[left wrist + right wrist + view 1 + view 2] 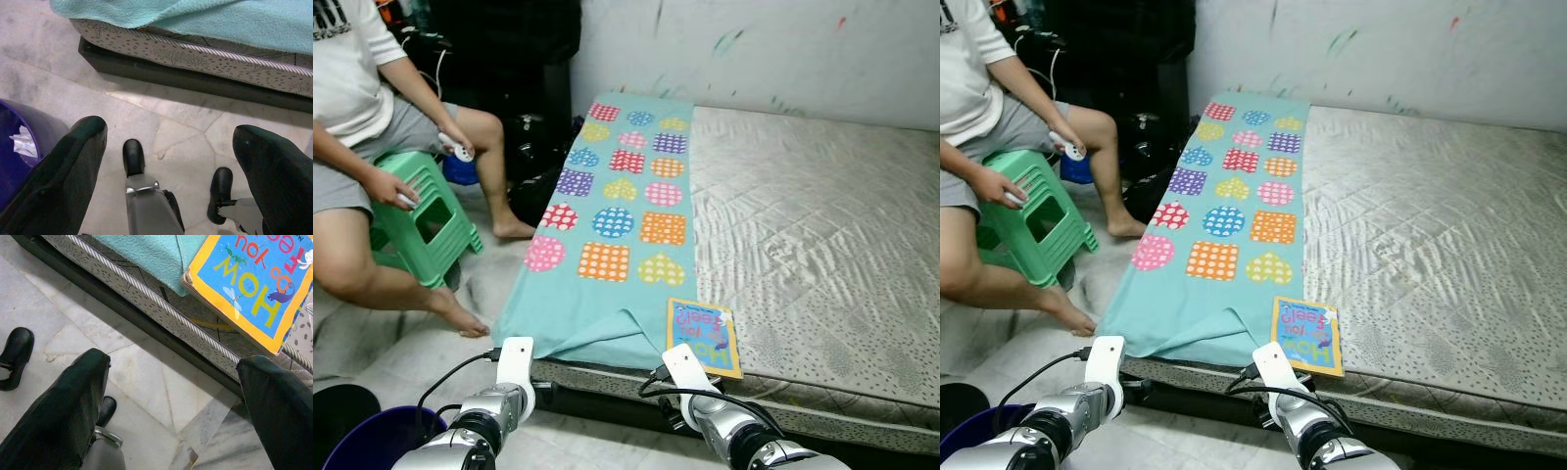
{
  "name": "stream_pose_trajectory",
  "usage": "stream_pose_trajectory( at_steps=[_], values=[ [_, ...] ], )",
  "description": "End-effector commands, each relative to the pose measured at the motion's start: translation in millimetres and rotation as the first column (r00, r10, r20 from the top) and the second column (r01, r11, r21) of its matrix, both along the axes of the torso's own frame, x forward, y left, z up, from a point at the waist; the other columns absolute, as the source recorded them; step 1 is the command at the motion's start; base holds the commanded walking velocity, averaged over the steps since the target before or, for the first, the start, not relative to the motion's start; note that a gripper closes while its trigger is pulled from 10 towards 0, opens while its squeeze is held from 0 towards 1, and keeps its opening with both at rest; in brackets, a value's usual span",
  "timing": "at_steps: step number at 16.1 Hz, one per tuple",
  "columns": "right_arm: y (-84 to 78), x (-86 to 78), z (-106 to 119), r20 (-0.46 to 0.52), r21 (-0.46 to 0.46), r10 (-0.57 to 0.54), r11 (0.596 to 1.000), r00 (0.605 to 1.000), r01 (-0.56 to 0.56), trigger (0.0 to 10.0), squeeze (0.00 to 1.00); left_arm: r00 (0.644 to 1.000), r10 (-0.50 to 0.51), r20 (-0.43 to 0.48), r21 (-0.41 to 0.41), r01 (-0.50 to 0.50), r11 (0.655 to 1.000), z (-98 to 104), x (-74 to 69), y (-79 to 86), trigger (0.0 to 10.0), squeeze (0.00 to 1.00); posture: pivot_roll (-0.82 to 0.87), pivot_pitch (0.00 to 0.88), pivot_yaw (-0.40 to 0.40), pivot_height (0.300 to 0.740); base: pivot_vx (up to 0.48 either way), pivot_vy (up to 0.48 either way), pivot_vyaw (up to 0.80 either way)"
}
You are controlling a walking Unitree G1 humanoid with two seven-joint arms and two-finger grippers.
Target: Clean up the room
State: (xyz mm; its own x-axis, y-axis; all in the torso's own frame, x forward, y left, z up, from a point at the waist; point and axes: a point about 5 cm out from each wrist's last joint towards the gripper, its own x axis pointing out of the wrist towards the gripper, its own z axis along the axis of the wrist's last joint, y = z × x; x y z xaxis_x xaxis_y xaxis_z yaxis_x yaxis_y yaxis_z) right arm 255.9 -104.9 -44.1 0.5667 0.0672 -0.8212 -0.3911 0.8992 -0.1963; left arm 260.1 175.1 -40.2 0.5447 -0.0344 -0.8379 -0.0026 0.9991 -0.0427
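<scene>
One book (705,337), one blanket (612,211).

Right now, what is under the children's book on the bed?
The book lies partly on the bare mattress, partly on the teal blanket edge. What its cover hides cannot be seen.

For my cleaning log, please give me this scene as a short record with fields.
surface: grey quilted mattress on a marble floor
cloth: teal blanket with coloured hearts and squares, lying along the mattress's left side
item: orange-bordered blue picture book at the near edge, partly on the blanket
bin: purple bucket with white tissue inside
person: seated on a green plastic stool
left gripper: open, above the floor
right gripper: open, near the book
</scene>
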Motion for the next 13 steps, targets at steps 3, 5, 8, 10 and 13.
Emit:
stream_pose_trajectory(
  at_steps=[3,5,8,10,13],
  values=[
    [-1.9,3.3,2.3,0.011,-0.004,0.0,1.0,1.0,0.0,10.0,0.0,1.0,-0.013,0.029,-0.005,0.013,1.0,5.3,7.1,-1.7,10.0,0.0,-0.07,0.0,-0.062,0.74,0.089,0.0,0.0],
    [-1.6,4.0,2.8,0.012,-0.002,0.0,1.0,1.0,0.0,10.0,0.0,0.999,-0.022,0.031,-0.011,0.022,1.0,5.7,7.6,-2.8,10.0,0.0,-0.07,0.0,-0.062,0.74,0.268,0.0,0.0],
    [-1.2,4.7,3.4,0.015,-0.003,0.004,1.0,1.0,-0.004,10.0,0.0,0.999,-0.025,0.033,-0.013,0.026,1.0,6.3,8.5,-3.7,10.0,0.0,-0.07,0.0,-0.062,0.74,0.282,0.0,0.0],
    [-1.1,5.2,3.7,0.017,-0.004,0.005,1.0,1.0,-0.005,10.0,0.0,0.999,-0.027,0.035,-0.013,0.027,1.0,6.5,8.8,-3.8,10.0,0.0,-0.07,0.0,-0.062,0.74,0.291,0.0,0.0],
    [-0.9,5.9,4.3,0.02,-0.005,0.008,1.0,1.0,-0.008,10.0,0.0,0.999,-0.033,0.036,-0.012,0.033,0.999,6.9,9.3,-4.2,10.0,0.0,-0.07,0.0,-0.062,0.74,0.303,0.0,0.0]
  ],
)
